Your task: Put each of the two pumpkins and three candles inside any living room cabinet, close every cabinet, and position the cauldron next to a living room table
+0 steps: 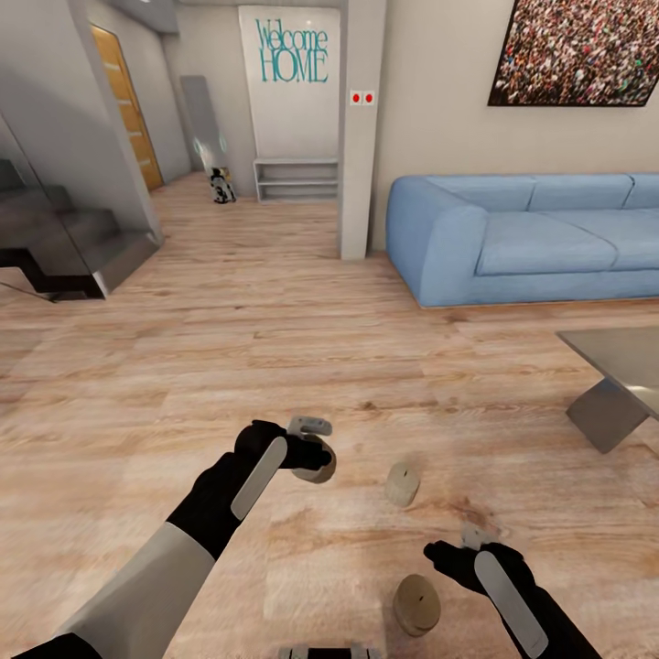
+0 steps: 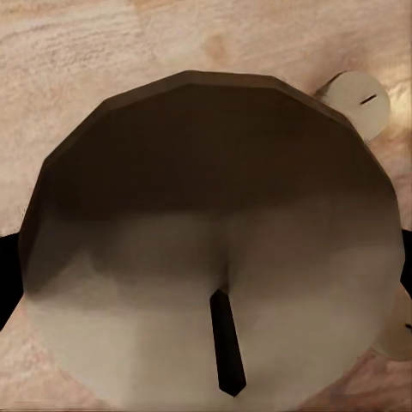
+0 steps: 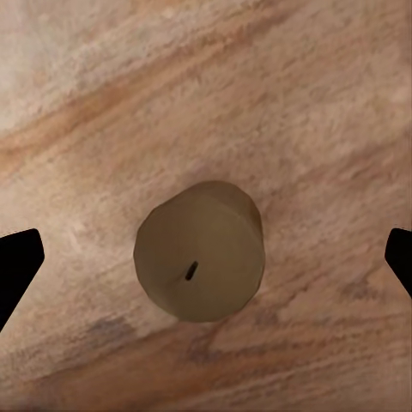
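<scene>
Tan candle (image 1: 316, 465) is clamped in the left gripper (image 1: 309, 448); the right gripper (image 3: 206, 257) is spread wide over another candle (image 3: 199, 263). If that one is clipped off-centre, it could be tipped and rolled away across the wood floor (image 1: 275, 366).

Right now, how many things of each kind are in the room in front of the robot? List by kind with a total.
Candles: 3 (one in the left hand, one on the floor, one under the right hand)
Sofas: 1
Tables: 1
Wall pictures: 1
Total: 6
</scene>
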Available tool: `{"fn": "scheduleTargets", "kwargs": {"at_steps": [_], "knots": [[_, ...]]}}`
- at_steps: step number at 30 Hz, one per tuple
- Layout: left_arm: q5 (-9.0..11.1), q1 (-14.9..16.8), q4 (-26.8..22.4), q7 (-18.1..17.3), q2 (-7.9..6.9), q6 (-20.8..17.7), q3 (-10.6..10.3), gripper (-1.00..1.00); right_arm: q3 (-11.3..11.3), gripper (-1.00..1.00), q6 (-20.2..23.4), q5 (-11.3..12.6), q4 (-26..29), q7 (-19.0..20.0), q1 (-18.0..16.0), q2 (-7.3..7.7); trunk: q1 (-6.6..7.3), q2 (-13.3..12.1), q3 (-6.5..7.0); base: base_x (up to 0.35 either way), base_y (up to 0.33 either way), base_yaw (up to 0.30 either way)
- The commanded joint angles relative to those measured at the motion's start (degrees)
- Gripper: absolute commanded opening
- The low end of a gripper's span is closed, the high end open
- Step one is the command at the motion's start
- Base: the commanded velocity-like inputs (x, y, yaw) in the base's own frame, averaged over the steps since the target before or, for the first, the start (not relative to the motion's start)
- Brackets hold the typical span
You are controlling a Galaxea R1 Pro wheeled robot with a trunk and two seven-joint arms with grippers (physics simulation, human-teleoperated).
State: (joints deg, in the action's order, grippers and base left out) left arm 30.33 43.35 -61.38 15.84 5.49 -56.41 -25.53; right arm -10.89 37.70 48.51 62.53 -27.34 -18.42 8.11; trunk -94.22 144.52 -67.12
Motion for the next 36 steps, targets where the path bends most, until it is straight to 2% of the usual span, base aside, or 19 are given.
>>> {"fn": "scheduleTargets", "kwargs": {"at_steps": [1,16,24,36], "knots": [[0.4,0.0,-0.1,0.5,-0.01,-0.4,0.0,-1.00,-0.2,1.00,0.0,0.6,0.1,-0.6,0.0,0.07,-0.01,0.0,-0.28,0.000,0.000,0.000],[0.4,0.0,-1.3,0.1,-0.04,-1.8,-0.1,-1.00,-0.4,1.00,0.0,1.1,0.0,0.4,0.0,-0.06,-0.40,0.2,-3.60,0.000,0.000,0.000],[0.4,0.0,-1.8,0.1,-0.04,-2.2,-0.2,-1.00,-0.4,1.00,-0.2,0.8,0.0,0.4,0.0,-1.46,-0.40,0.2,-3.60,0.000,0.008,0.000],[0.4,-0.1,-2.3,0.1,-0.03,-2.2,-0.3,-1.00,-0.3,1.00,-0.2,0.8,0.0,0.5,0.0,-1.53,-0.40,0.2,-3.60,0.031,0.067,0.000]]}}
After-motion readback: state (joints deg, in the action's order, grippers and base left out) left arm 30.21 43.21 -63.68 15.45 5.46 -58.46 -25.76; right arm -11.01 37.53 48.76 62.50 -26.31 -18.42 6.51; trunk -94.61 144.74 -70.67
